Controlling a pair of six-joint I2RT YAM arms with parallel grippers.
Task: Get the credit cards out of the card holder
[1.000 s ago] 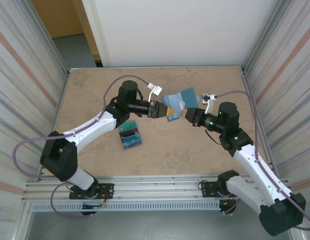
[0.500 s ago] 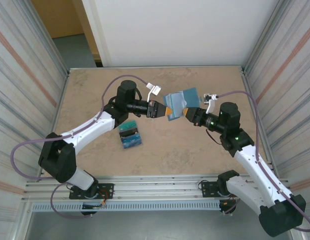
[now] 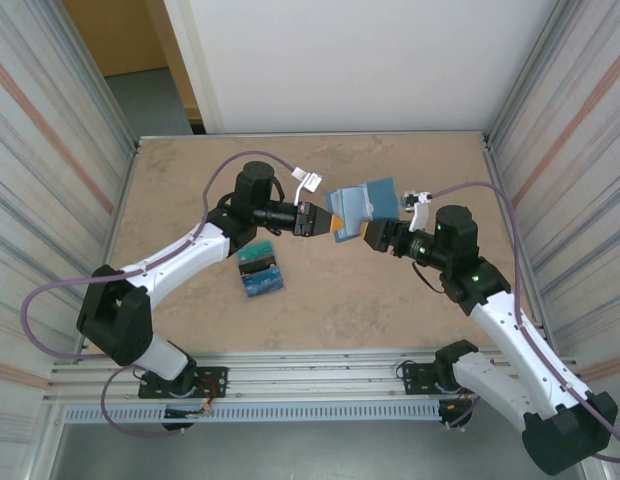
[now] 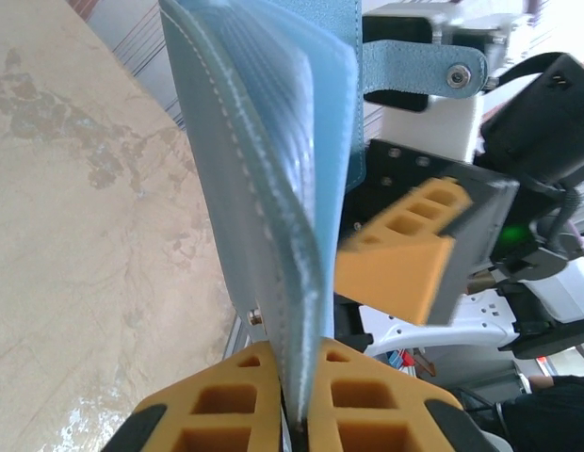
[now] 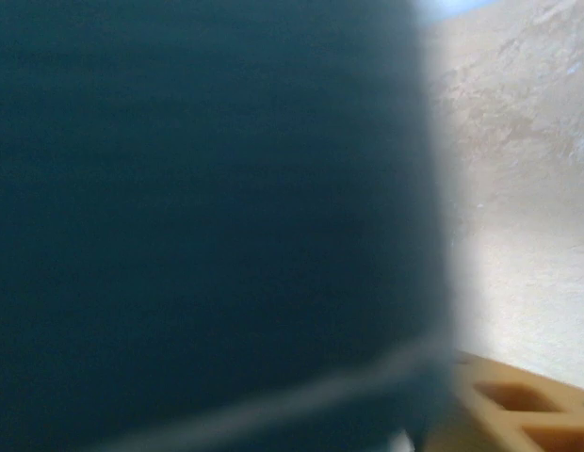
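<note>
L gripper (image 4: 297, 377): jaws clamped on bottom edge of card holder (image 4: 264, 188), held up off the table betw. the arms. R gripper (image 3: 375, 236) just beside holder; open; still moving or not, you can't tell, wrist view too blurred. Progress: some credit cards (image 3: 260, 270) lie out on table (image 3: 320, 310) by L arm; check slots for more, not visible. Table tan, mottled; ribbed side walls (image 3: 50, 150).

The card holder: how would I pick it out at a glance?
Start at the middle of the tan stone-patterned table. The soft steel-blue bifold card holder is held up there in the left gripper, unlike the small coloured cards lying flat nearby.
</note>
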